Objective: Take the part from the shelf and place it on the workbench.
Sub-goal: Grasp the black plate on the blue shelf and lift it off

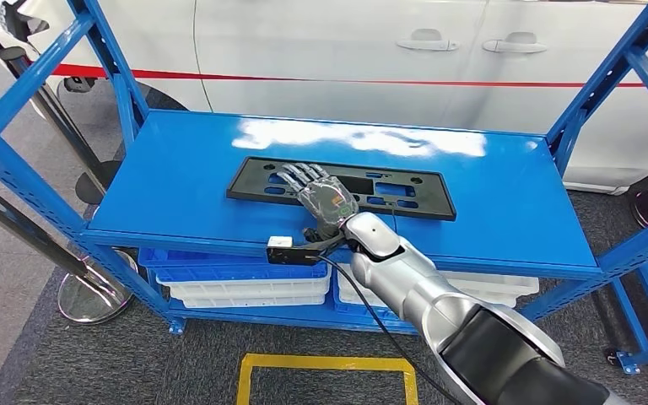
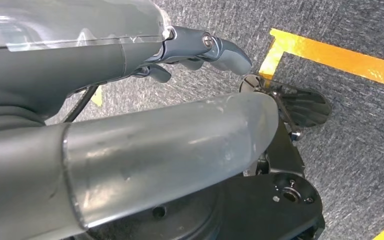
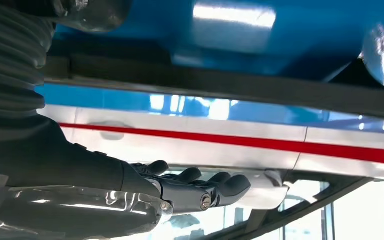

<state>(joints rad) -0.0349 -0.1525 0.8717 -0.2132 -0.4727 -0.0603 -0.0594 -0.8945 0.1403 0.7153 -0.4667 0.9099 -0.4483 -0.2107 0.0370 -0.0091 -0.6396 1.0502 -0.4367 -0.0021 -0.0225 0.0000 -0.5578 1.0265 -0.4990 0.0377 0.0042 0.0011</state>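
Part, a flat black plate with cut-outs, lies untouched on the blue shelf, so none of the carrying looks done. Right hand hovers or rests over its near edge, fingers stretched flat, gripping nothing. Left hand hangs over grey carpet, fingers nearly straight, empty. Lifting and the workbench are left.

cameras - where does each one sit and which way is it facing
Head view: high on the body, looking down at the blue shelf, black part and right robot hand.
Left wrist view: hanging arm, facing carpet; left robot hand shows.
Right wrist view: behind the right robot hand, facing the white car.
Head and right wrist views share car and shelf.
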